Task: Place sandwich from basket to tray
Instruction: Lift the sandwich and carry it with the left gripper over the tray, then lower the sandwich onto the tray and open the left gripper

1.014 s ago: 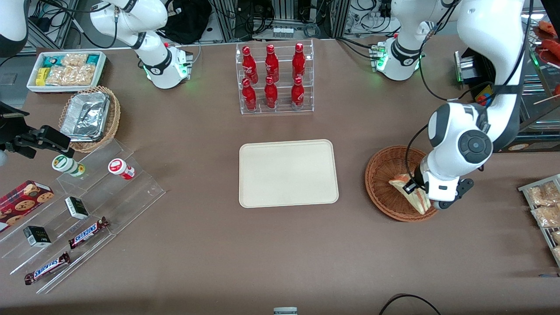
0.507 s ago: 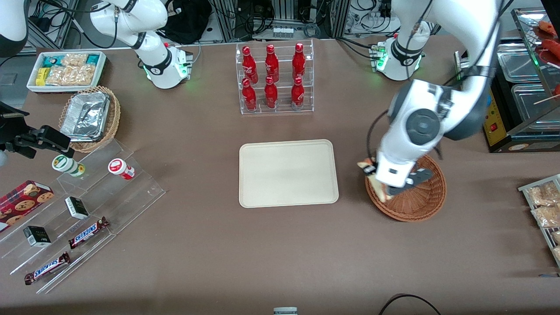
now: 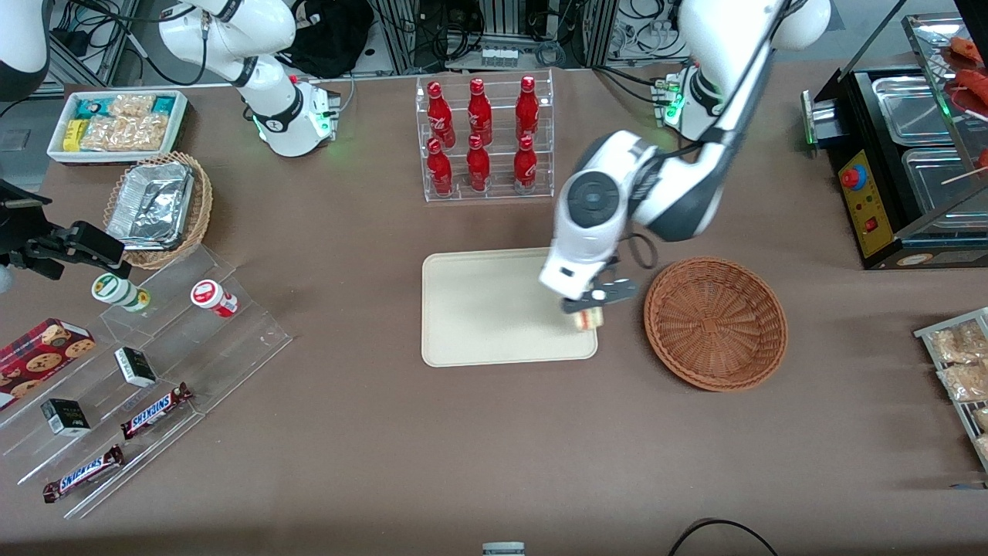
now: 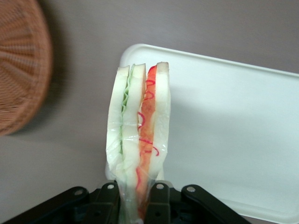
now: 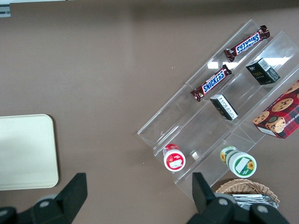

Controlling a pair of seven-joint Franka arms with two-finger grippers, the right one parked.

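My gripper [image 3: 588, 303] hangs over the edge of the cream tray [image 3: 478, 309] that faces the basket, shut on the sandwich [image 3: 589, 319]. In the left wrist view the black fingers [image 4: 158, 200] pinch the wrapped sandwich [image 4: 138, 130], a white wedge with green and red filling, which juts out over the tray's corner [image 4: 224, 121]. The reddish-brown wicker basket [image 3: 715, 322] stands beside the tray toward the working arm's end, with nothing in it. Its rim [image 4: 23, 70] shows in the left wrist view too.
A clear rack of red bottles [image 3: 484, 139] stands farther from the front camera than the tray. Toward the parked arm's end are a tan basket with foil [image 3: 158, 208], a white snack bin [image 3: 120, 123] and acrylic shelves with snacks [image 3: 147, 371]. A metal warmer [image 3: 911, 177] stands at the working arm's end.
The gripper lifted the sandwich out of the basket and carried it sideways to the tray's edge. The basket now holds nothing.
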